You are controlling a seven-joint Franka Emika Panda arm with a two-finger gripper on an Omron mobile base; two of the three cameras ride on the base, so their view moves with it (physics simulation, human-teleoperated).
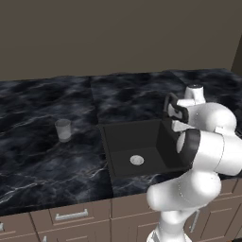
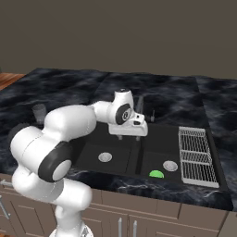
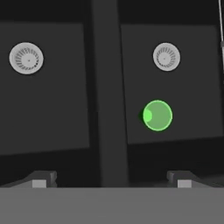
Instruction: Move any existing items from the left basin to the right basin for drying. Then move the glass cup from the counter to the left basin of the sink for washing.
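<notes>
A: Cup first. Where is the glass cup (image 1: 63,129)?

B: Upright on the counter (image 1: 42,165), well left of the sink (image 1: 109,156), untouched.

A: And the gripper (image 3: 111,183)?

B: Over the divider between the 2 basins, fingers spread wide, grasping nothing. So the cup lies far to its left.

A: The green lump (image 2: 156,174)?

B: Already in the right basin (image 2: 155,139), near its front wall, beside the wire rack (image 2: 197,156). The left basin (image 2: 92,152) holds just its drain.

A: Any difference between views?

B: The left base view has the arm hiding the right basin; the hand view shows both drains and the lump.
</notes>
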